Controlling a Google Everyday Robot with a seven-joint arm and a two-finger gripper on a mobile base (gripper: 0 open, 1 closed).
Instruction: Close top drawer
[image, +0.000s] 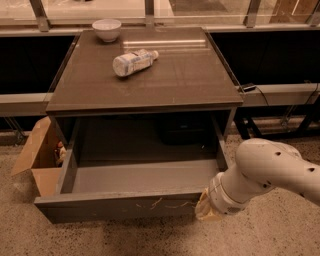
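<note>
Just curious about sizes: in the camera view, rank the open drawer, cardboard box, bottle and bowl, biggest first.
1. Open dark grey-brown top drawer.
2. Brown cardboard box.
3. Clear plastic bottle lying down.
4. Small white bowl, though it sits farther back.
The claw is at the drawer's front right corner.

Smooth white rounded arm (272, 167) showing small dark dots, ringed white wrist collar (226, 192) narrowing leftward, pale tan gripper (206, 210) sitting low at the near right
</note>
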